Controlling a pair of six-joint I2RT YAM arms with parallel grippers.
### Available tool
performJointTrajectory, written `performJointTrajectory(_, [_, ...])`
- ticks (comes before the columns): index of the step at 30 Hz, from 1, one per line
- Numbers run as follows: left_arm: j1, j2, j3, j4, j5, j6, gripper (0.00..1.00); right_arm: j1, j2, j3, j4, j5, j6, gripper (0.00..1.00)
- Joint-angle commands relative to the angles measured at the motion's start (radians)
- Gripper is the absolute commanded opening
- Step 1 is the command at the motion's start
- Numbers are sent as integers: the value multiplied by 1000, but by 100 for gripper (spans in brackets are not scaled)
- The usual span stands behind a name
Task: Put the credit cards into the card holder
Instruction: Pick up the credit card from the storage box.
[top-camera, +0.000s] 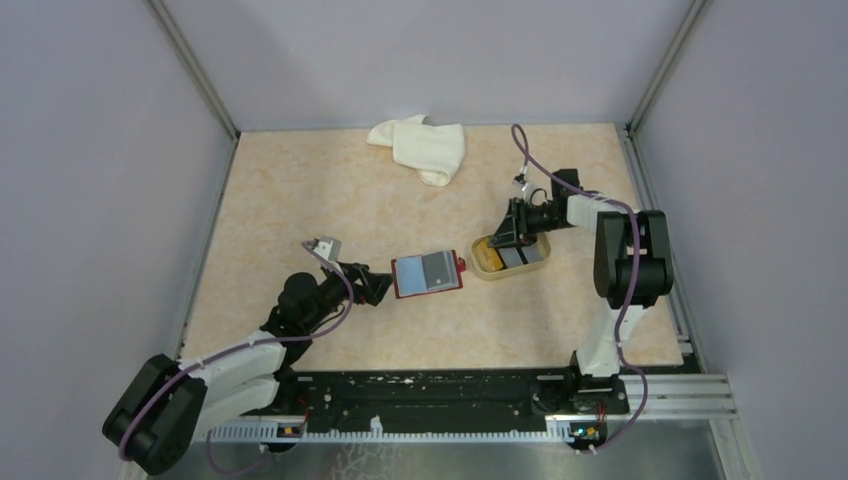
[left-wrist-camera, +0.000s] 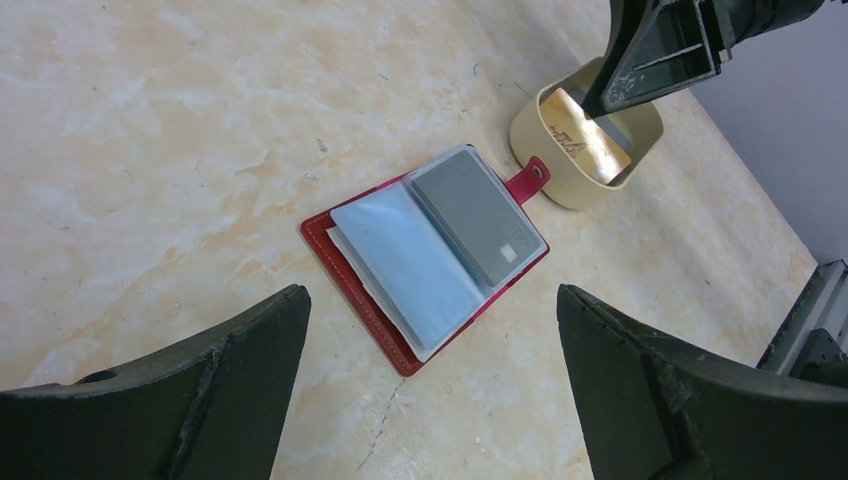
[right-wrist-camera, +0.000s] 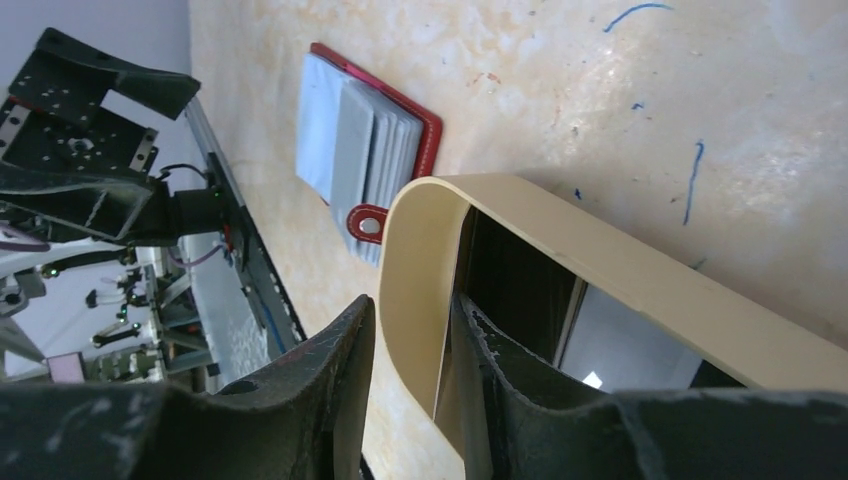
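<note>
The dark red card holder (top-camera: 428, 272) lies open on the table, a grey card (left-wrist-camera: 468, 214) in its right sleeve and a clear sleeve (left-wrist-camera: 405, 262) on its left. My left gripper (top-camera: 378, 285) is open and empty just left of it; in the left wrist view (left-wrist-camera: 432, 290) the holder (left-wrist-camera: 350, 268) lies between and ahead of the fingers. My right gripper (top-camera: 503, 240) straddles the left wall of the beige tray (top-camera: 488, 266). In the right wrist view (right-wrist-camera: 412, 300) one finger is outside, one inside, closing on the wall (right-wrist-camera: 420, 250) and a gold card (left-wrist-camera: 580, 140) leaning on it.
A grey card (right-wrist-camera: 620, 340) lies flat in the tray. A crumpled white cloth (top-camera: 420, 145) lies at the back of the table. Grey walls close in the table on three sides. The black base rail (top-camera: 440, 395) runs along the near edge.
</note>
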Motion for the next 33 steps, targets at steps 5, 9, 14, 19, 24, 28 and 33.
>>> performJointTrajectory(5, [3, 18, 34, -7, 12, -2, 99, 2, 11, -2, 12, -58, -4, 32])
performJointTrajectory(9, [3, 24, 38, -8, 13, -2, 99, 16, 15, 4, -6, 7, -24, 32])
performJointTrajectory(14, [4, 34, 45, -11, 14, 0, 99, 50, 33, 15, -32, 70, -52, 33])
performJointTrajectory(19, [4, 33, 45, -13, 14, 0, 99, 89, 52, 26, -47, 145, -74, 34])
performJointTrajectory(24, [4, 33, 45, -12, 14, 0, 99, 109, 67, 35, -57, 165, -84, 34])
performJointTrajectory(28, [3, 28, 42, -12, 14, 0, 99, 106, 57, 45, -66, 168, -88, 27])
performJointTrajectory(33, [3, 18, 36, -12, 11, 0, 99, 68, 29, 51, -76, 158, -85, 6])
